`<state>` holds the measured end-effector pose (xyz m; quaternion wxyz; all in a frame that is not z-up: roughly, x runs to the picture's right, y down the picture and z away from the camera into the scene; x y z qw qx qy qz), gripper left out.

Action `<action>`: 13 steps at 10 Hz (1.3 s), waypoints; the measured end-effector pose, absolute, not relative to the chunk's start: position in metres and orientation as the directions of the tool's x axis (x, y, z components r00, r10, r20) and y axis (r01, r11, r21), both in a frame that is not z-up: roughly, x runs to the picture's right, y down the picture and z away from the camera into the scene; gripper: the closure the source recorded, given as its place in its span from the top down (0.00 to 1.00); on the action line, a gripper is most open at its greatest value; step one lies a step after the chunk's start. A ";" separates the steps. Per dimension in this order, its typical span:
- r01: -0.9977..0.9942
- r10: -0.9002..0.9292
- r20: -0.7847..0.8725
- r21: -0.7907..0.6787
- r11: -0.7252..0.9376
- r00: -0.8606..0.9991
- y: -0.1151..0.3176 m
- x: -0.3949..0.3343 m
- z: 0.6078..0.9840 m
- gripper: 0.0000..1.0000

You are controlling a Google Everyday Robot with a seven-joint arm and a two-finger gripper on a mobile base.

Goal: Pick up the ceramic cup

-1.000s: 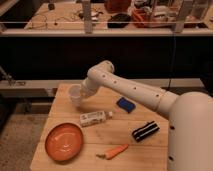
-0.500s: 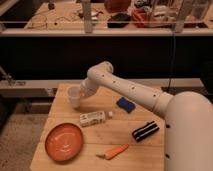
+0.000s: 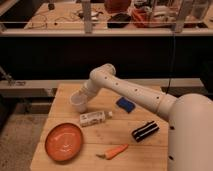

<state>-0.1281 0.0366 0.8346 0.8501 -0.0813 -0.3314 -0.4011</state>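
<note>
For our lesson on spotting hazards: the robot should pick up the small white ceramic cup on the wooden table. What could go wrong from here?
1. The gripper is at the small white ceramic cup; an off-centre hold might tip it or let it slip onto the wooden table.
2. The white labelled bottle lies on its side in front of the cup; a low arm move could knock it rolling toward the round orange plate.

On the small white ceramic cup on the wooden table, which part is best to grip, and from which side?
Probably the rim of the small white ceramic cup, from above: it stands upright, its wide mouth open upward. The gripper is at its far-right edge. The white labelled bottle lying in front crowds a low approach.
</note>
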 end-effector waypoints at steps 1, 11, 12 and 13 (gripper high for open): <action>0.733 -0.629 0.625 0.129 0.668 0.463 0.038 -0.125 0.833 0.80; 0.748 -0.633 0.614 0.101 0.656 0.472 0.022 -0.114 0.814 0.80; 0.750 -0.630 0.622 0.101 0.654 0.465 0.028 -0.118 0.823 0.80; 0.752 -0.627 0.629 0.100 0.651 0.459 0.035 -0.122 0.831 0.80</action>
